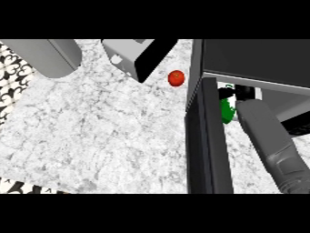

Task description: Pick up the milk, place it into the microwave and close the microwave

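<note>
The right hand (pixel 243 93) is seen reaching into the mouth of the microwave (pixel 264 59), at the far right of the marble bench (pixel 97 132). Its fingers (pixel 226 93) are wrapped around the milk (pixel 228 110), a green and white carton that is held just inside the opening, beside the inner face of the open door (pixel 207 136). Whether the carton is already resting on the microwave floor cannot be told, since the forearm hides much of it. The left hand is not shown. The placing step is judged to be in hand. Next, the carton would need to be set down and let go, the arm drawn back clear of the door, and the door swung closed. A red tomato (pixel 177 78) lies on the bench just left of the door, well clear of the work.
</note>
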Motion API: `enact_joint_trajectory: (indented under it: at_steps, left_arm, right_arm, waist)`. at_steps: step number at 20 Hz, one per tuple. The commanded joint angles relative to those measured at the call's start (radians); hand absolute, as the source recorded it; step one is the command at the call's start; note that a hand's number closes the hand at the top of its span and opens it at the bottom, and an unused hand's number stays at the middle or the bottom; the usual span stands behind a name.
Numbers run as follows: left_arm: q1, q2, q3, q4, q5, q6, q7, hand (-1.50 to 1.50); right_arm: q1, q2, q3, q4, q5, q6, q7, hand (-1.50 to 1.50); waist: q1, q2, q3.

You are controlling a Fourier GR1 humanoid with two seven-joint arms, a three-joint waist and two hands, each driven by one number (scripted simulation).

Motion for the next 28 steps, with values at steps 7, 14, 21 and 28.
enact_joint_trajectory:
  at_steps: [7,14,21,28]
  left_arm:
    - [-0.047,-0.026,-0.033,0.050,-0.014,0.035,0.045,-1.50]
    - [-0.038,-0.063,-0.131,0.050,-0.083,-0.007,0.013,-1.50]
    - [-0.082,-0.058,-0.250,0.113,-0.168,-0.061,0.038,-1.50]
    - [-0.169,-0.032,-0.293,0.209,-0.255,-0.100,0.050,-1.50]
  right_arm:
    - [-0.233,-0.058,-0.043,0.139,-0.003,0.089,0.079,-1.50]
    - [-0.183,-0.121,-0.085,0.191,-0.036,0.236,-0.003,-1.50]
    - [-0.142,-0.089,-0.122,0.215,-0.095,0.531,-0.045,-1.50]
    - [0.000,-0.042,-0.159,0.202,-0.152,0.724,-0.164,-1.50]
  waist:
    - [-0.070,-0.008,0.004]
    - [-0.095,-0.019,0.004]
    - [-0.141,-0.037,0.003]
    - [-0.166,-0.049,0.002]
